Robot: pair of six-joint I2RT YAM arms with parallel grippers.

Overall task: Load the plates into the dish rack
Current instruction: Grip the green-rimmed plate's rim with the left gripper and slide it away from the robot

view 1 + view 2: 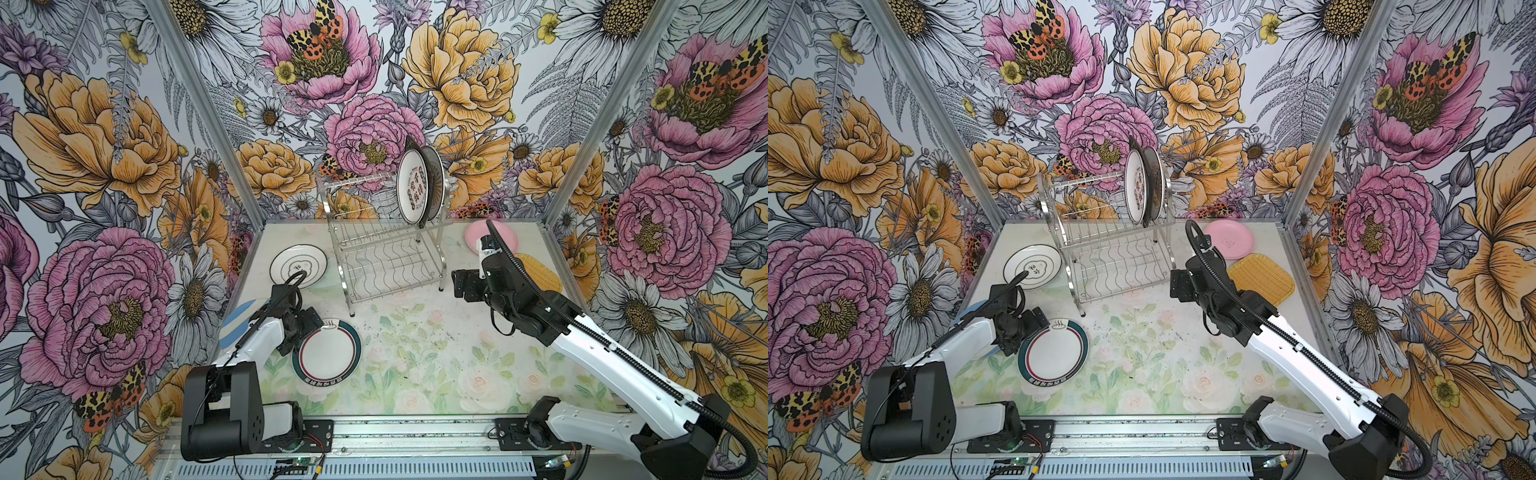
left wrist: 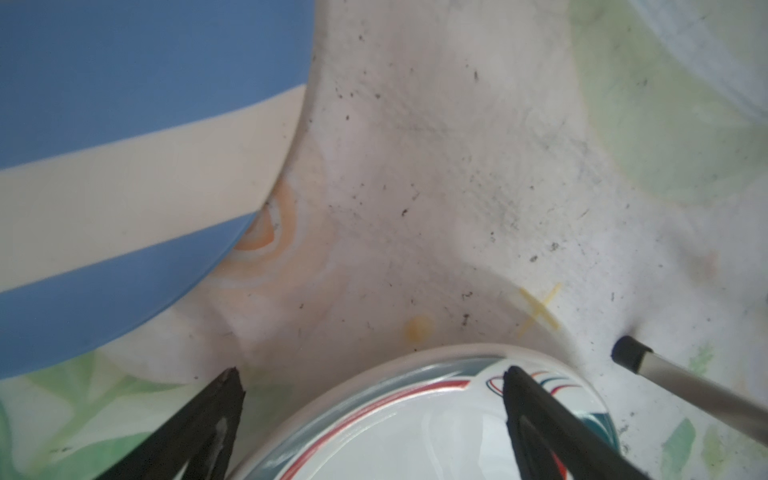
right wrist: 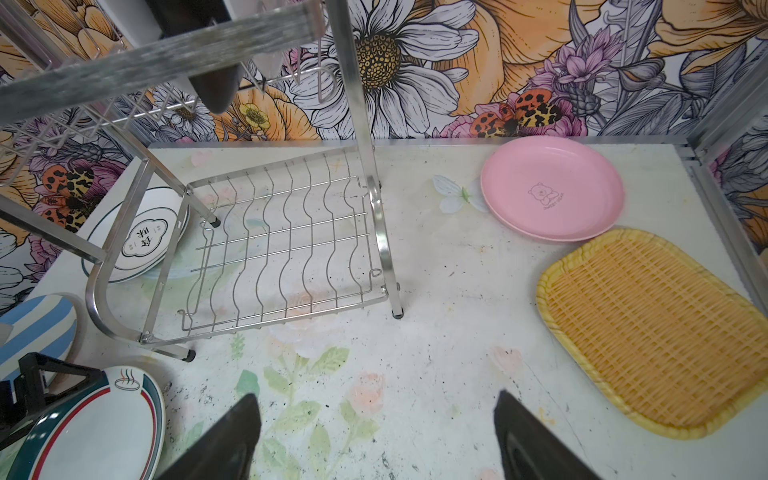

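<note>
Steel wire in two tiers, the shiny dish rack (image 1: 374,266) stood at twelve o'clock on the pastel floral table (image 1: 436,353) in both top views, taking the far wall as twelve. At the one o'clock end of its upper shelf a round white plate with a red-and-brown printed ring (image 1: 413,193) stood on edge, with a dark round plate (image 1: 435,187) just behind it. A dark rim above them may have been a third plate, but the overlap hid it.

Five plates lay flat and unloaded:
- a round pink plate (image 1: 1229,239) at two
- a yellow woven-look rectangular plate (image 1: 1262,278) at three
- a white plate with a black rim and cloud emblem (image 1: 286,257) at ten
- a blue-and-white striped plate (image 1: 235,328) at nine
- a white plate with a green-and-red rim (image 1: 332,357) at eight

The left gripper (image 1: 313,325) hung at that last plate's far edge. The right gripper (image 1: 457,284) hovered at the rack's four o'clock corner.

In the left wrist view the fingers (image 2: 519,395) were spread wide and clamped nothing. One was above the green-and-red rim, the other off it over the table.

In the right wrist view the fingers (image 3: 232,440) were apart over bare table, and the rack's lower shelf was empty.

By my reckoning about a third was done, and the green-and-red plate looked next.
</note>
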